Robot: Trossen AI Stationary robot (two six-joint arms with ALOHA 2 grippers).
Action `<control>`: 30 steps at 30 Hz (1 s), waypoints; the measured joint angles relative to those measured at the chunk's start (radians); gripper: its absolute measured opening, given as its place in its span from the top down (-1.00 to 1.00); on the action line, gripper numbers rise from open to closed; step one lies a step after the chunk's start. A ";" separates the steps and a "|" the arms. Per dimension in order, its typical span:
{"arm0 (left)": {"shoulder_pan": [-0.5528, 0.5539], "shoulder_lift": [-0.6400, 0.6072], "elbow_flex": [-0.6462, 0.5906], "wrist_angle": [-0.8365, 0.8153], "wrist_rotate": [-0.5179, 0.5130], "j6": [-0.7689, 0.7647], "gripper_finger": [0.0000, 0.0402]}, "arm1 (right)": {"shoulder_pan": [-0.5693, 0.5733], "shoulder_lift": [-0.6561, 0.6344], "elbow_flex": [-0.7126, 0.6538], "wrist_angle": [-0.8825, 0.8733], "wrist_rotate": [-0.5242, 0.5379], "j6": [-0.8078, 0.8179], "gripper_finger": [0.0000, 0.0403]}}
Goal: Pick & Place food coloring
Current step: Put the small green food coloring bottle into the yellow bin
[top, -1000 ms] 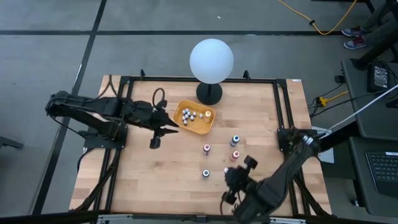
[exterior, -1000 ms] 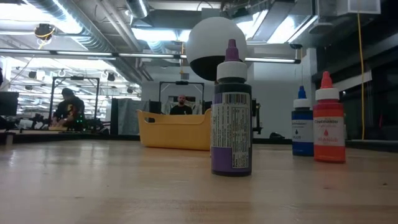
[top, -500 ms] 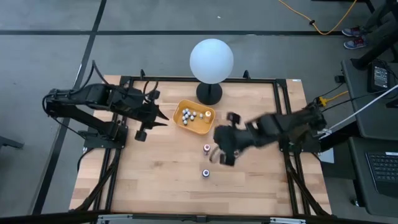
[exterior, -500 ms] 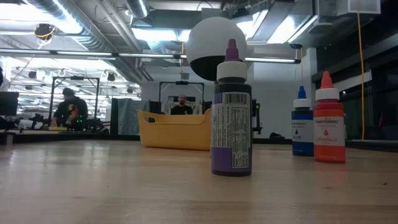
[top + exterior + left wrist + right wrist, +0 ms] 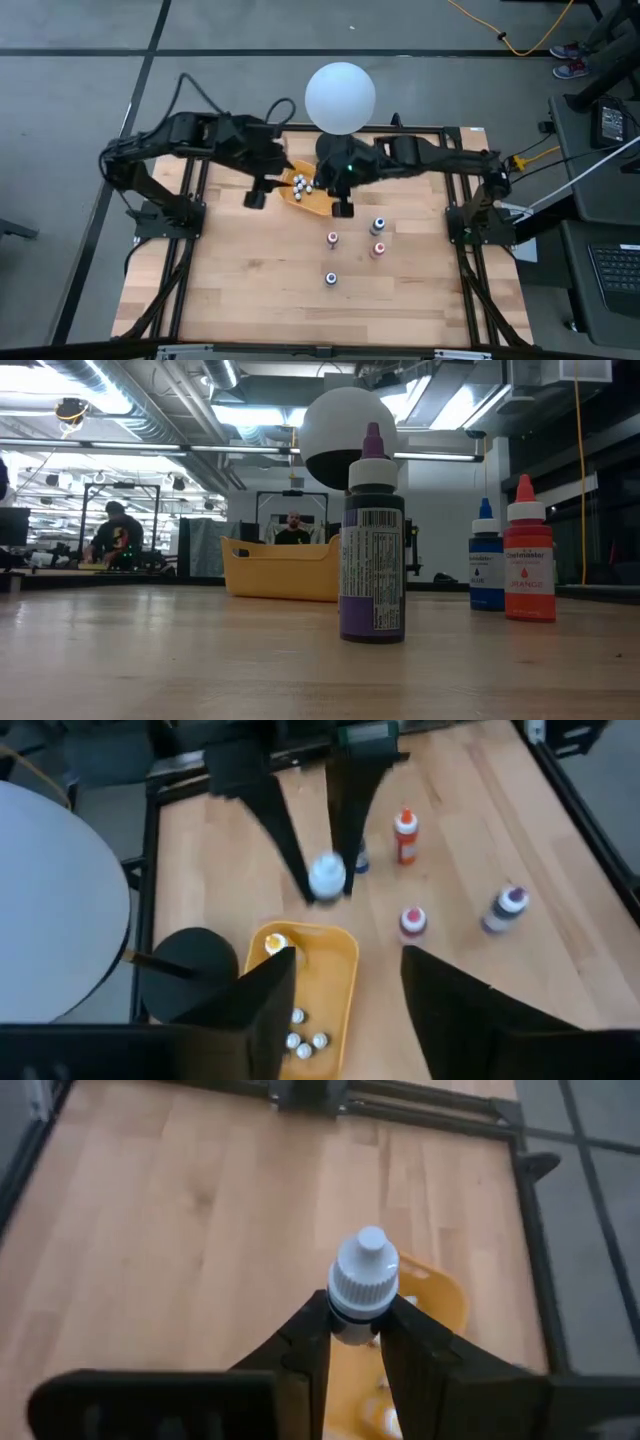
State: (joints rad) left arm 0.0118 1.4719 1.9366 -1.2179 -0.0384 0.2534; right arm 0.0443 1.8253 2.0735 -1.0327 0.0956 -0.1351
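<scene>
On table [image 5: 240,270], four upright food coloring bottles [image 5: 331,279], one yellow tray [image 5: 322,204]

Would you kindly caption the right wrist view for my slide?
Right gripper holding a white-capped food coloring bottle above the yellow tray.

Bottles [image 5: 354,245] standing on table [image 5: 240,290], tray [image 5: 318,203] behind them, globe [image 5: 340,97] behind tray.

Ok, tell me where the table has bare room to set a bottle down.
Bare wood lies left of the standing bottles, and along the near edge below the lowest bottle. Crowded: the tray, where both grippers meet.
</scene>
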 joint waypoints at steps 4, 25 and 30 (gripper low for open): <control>0.006 0.076 0.055 -0.005 -0.003 -0.006 -0.03 | -0.039 0.000 0.000 0.038 -0.022 -0.082 0.59; -0.011 0.160 0.063 0.101 -0.142 -0.047 0.21 | -0.091 0.000 0.000 0.034 -0.118 -0.192 0.59; -0.029 0.160 0.063 0.101 -0.151 -0.050 0.37 | -0.098 0.000 0.000 0.034 -0.119 -0.192 0.59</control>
State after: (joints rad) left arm -0.0176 1.6321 1.9991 -1.1171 -0.1894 0.2039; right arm -0.0533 1.8248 2.0731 -0.9982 -0.0231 -0.3267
